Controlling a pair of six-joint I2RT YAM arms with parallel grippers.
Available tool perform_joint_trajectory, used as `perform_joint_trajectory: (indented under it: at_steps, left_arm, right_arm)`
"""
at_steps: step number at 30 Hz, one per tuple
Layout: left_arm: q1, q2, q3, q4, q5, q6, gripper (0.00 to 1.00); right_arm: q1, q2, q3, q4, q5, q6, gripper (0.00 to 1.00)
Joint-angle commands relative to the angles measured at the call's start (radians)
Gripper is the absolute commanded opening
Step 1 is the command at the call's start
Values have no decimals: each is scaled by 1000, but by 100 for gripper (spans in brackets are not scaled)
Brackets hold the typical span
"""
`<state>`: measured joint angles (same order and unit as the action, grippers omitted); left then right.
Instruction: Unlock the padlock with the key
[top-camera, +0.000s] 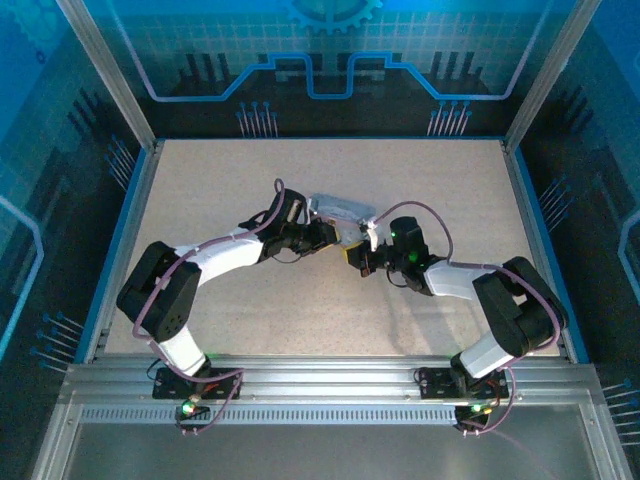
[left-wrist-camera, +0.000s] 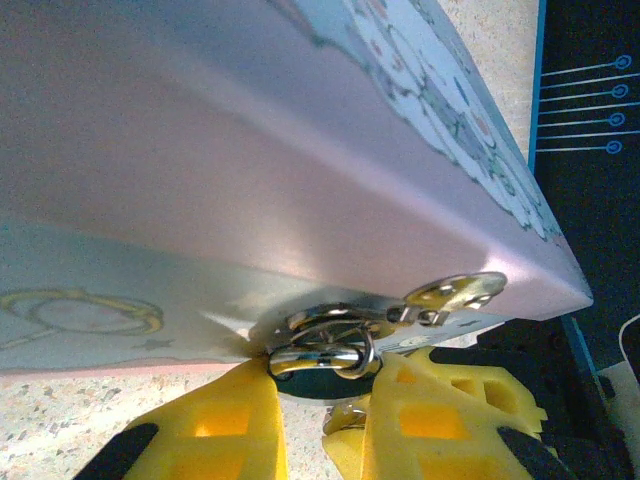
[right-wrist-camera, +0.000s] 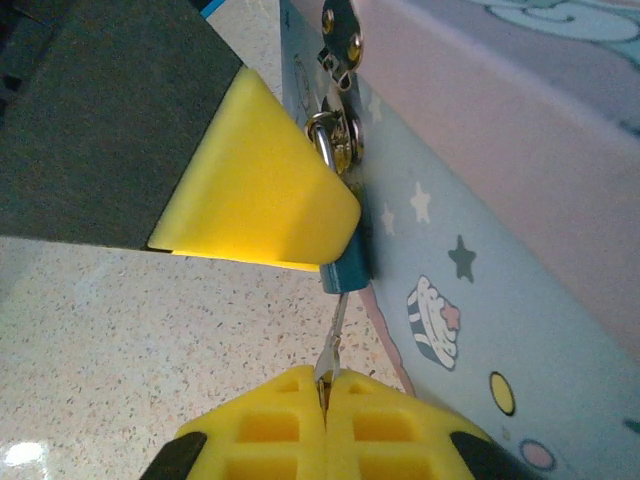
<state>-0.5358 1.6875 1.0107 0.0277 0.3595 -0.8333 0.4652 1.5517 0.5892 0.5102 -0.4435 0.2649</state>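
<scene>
Right end effector (right-wrist-camera: 325, 398) is pinched tight on the key (right-wrist-camera: 333, 338), its two yellow fingers pressed together with only the thin blade standing out ahead of the tips. Straight ahead of those tips hangs the padlock (right-wrist-camera: 346, 268). The blade's end meets the underside of its dark body; how deep it sits in the keyway I cannot tell. Left end effector (left-wrist-camera: 322, 390) stands narrow, clamped on the padlock's body from both sides. Just beyond its tips the shackle (left-wrist-camera: 320, 352) is threaded through the hasp (left-wrist-camera: 452, 292) on the front wall of the box (left-wrist-camera: 200, 150). The box stands directly behind the padlock, with the tabletop (right-wrist-camera: 120, 330) below.

The step in hand looks like seating the key and turning it. To do it well, the blade should line up with the padlock's long axis before any push, since a slanted entry would likely jam. The right end effector should then press gently forward until the blade stops. After that it should roll about the blade's own line rather than swing sideways, because the blade is thin and could bend or slip between the fingers. The left end effector's part is to resist, holding the body firm so it neither spins with the key nor swings on the hasp. One of its fingers lies close beside the key, so the roll needs care not to knock it. If the turn meets hard resistance, easing off and reseating the key seems safer than forcing it.
</scene>
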Motion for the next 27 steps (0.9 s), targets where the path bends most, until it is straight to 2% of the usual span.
perform_joint_trajectory:
  at_steps: [1,8,18,27]
  left_arm:
    - [-21,-5,-17,5,101,3,17]
    - [-21,-8,-15,-3,111,-1,17]
    - [-22,-9,-24,-3,119,-11,18]
    - [-23,-11,-27,-2,121,-14,17]
  right_arm:
    - [-2,-23,35,9,80,-21,0]
    - [41,-34,49,-45,181,-72,0]
    - [70,-24,70,-63,264,-124,0]
    - [68,-21,58,-19,252,-121,0]
